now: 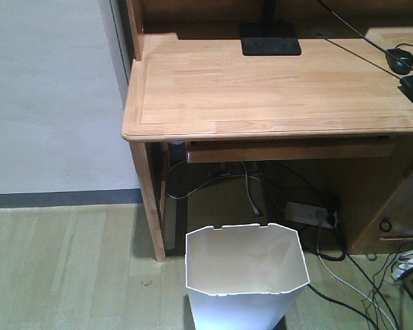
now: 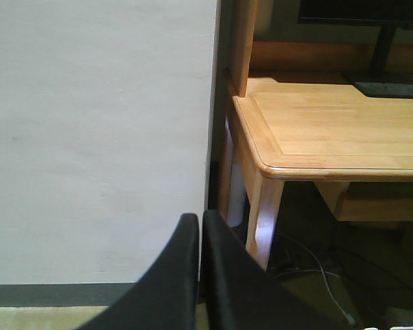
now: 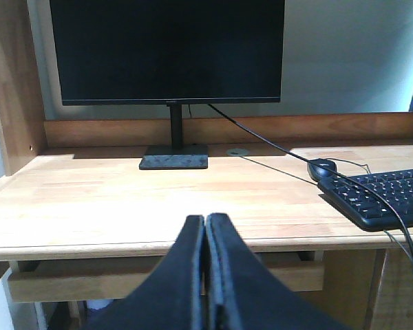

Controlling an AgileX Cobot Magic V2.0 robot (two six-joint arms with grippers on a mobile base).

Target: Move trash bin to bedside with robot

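While the trash bin (image 1: 246,271) stands before the desk (image 1: 261,89), we note the left gripper (image 2: 200,220) and right gripper (image 3: 205,221) closed tight. Both empty.

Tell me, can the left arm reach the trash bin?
Probably yes: the trash bin stands before the desk, nothing over its rim. But the left gripper is shut, facing the wall.

A home-office corner (tangled cables (image 1: 251,192) underneath): wooden desk (image 1: 261,89), monitor (image 3: 166,49), keyboard (image 3: 389,196), mouse (image 3: 321,167), plank floor (image 1: 62,268).
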